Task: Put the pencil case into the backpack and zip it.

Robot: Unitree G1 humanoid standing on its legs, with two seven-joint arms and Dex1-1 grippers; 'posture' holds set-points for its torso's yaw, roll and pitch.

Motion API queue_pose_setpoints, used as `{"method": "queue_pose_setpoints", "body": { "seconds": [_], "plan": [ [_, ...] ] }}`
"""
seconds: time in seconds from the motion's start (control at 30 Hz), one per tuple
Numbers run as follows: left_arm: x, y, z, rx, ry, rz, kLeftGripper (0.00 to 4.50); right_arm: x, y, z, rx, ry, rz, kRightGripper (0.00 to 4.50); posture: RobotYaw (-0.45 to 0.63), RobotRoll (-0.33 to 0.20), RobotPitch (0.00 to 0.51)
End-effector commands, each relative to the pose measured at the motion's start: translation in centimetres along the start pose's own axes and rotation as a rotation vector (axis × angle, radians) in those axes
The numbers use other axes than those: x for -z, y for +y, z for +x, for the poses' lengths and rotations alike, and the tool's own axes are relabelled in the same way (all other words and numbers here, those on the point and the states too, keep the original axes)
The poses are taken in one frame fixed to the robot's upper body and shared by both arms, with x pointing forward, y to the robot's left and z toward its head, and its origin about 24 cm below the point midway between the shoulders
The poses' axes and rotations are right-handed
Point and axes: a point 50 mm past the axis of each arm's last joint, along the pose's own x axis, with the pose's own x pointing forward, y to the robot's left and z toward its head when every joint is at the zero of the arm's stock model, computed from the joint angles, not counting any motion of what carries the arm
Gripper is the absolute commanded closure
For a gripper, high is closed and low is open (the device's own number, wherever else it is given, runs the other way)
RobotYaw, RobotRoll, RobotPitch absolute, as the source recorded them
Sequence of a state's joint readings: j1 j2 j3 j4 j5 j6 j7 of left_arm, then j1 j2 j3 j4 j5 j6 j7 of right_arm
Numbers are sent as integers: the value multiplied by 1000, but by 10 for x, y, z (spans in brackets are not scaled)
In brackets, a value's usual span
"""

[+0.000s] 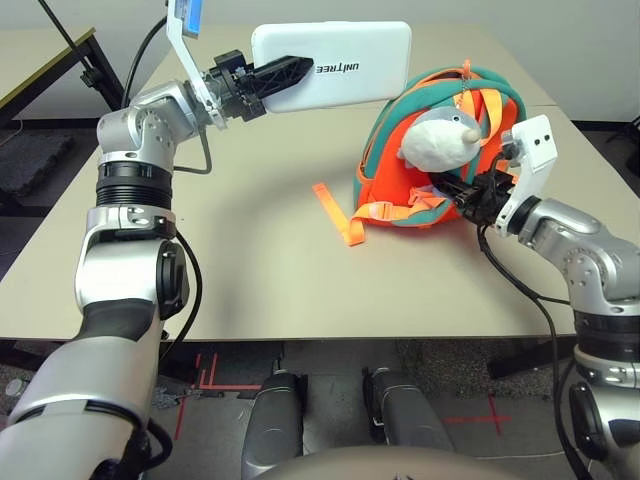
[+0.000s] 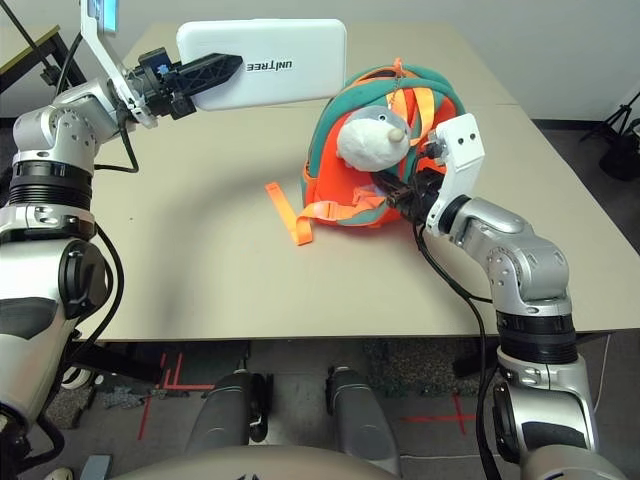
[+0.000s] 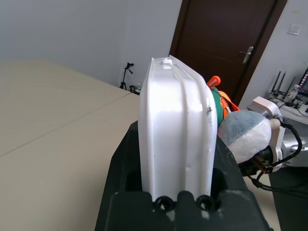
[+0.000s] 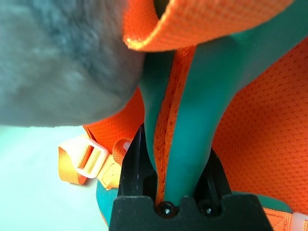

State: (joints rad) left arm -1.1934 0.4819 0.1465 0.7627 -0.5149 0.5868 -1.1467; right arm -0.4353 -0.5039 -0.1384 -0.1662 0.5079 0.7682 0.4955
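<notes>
Head-mounted stereo eyes look forward and down over the desk (image 1: 280, 260), both sharing the backpack (image 2: 385, 150), while each wrist camera peers closely along its own gripper's fingers.

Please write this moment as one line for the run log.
left gripper: shut on case, held in the air left of backpack | right gripper: shut on backpack's teal trim | case not yet inside

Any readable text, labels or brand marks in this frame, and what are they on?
"UNITREE", small dark lettering, seen upside down, on the white pencil case held up by the left pincer.
No lettering is visible on the backpack, its plush animal or the table.
</notes>
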Motion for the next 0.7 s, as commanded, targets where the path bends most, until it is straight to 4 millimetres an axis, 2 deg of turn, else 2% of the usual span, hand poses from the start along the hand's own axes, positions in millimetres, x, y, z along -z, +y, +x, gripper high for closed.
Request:
{"method": "queue_pose_setpoints", "body": {
  "seconds": [0.03,0.2,0.43,0.57,0.7],
  "plan": [
    [-14,-6,2,64,-34,-1,3270,10,-2,2,18,50,12,4072,-180,0,82],
    [-20,-7,-3,80,-42,-22,3270,11,-1,2,16,52,14,4072,-177,0,89],
    [-10,-10,-2,127,25,-52,3270,11,-2,3,17,54,13,4072,-179,0,93],
    [5,-3,4,98,91,-35,3270,10,-3,3,21,53,13,4072,-179,0,95],
    [11,0,11,81,126,9,3270,10,-3,3,22,53,11,4072,-179,0,94]
  ]
}}
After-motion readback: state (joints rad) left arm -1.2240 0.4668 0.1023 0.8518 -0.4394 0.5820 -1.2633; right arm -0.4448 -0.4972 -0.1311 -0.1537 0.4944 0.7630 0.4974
